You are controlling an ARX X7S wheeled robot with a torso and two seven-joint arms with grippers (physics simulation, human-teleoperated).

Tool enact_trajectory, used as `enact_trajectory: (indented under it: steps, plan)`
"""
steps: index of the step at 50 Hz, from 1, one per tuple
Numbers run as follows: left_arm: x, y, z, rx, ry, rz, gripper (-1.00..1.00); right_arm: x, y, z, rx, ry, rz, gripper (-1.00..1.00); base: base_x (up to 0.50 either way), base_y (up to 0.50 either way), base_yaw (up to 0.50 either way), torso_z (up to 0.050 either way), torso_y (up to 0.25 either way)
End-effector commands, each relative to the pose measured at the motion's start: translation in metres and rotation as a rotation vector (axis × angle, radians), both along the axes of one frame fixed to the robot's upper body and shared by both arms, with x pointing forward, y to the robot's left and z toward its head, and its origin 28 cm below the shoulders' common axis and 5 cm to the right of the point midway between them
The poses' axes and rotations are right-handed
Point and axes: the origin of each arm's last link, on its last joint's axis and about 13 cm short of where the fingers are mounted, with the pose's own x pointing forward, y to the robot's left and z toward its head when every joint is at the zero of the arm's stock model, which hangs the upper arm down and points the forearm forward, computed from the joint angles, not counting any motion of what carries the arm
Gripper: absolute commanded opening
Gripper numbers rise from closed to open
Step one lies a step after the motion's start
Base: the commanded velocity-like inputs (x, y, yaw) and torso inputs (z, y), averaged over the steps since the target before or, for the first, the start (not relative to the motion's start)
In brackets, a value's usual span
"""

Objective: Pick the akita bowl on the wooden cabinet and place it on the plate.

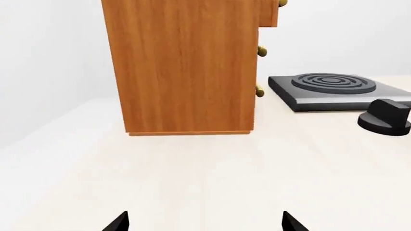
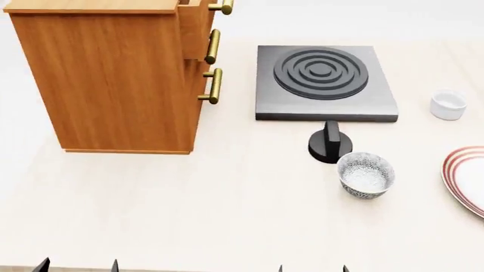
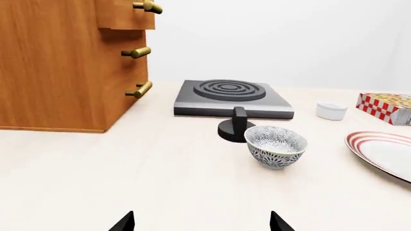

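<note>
The akita bowl (image 2: 365,174) (image 3: 276,144), small, white with dark speckles, stands upright on the pale tabletop, right of the wooden cabinet (image 2: 113,79) (image 1: 183,67) (image 3: 57,62) and not on it. The red-ringed plate (image 2: 465,178) (image 3: 385,151) lies just right of the bowl, cut by the picture's edge. My left gripper (image 2: 77,265) (image 1: 205,224) is open and empty, low in front of the cabinet. My right gripper (image 2: 312,268) (image 3: 201,222) is open and empty too, short of the bowl. Most of the cabinet's top is out of view.
A grey stove plate (image 2: 323,82) (image 1: 334,89) (image 3: 231,98) sits behind the bowl, with its black knob (image 2: 330,143) (image 3: 237,127) (image 1: 385,118) close to the bowl's far left side. A plain white cup (image 2: 448,105) (image 3: 330,110) and a red-and-white box (image 3: 385,107) stand further right.
</note>
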Motion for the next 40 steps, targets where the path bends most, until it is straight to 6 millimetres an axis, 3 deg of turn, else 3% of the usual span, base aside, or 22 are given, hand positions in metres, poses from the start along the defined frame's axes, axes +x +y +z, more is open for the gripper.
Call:
enact_trajectory:
  steps: [1,40]
  plan:
    - [-0.0007,-0.0018,0.0017,-0.012,-0.007,-0.006,1.00,0.0013,-0.0010,0.0010,0.010,-0.003,0.000,1.00,0.00,0.00,0.00,0.000,0.000]
    - [0.0006,-0.0024,0.0007,0.039,0.006,0.035,1.00,0.0009,-0.0006,0.0007,0.001,-0.008,-0.001,1.00,0.00,0.05,0.00,0.000,0.000]
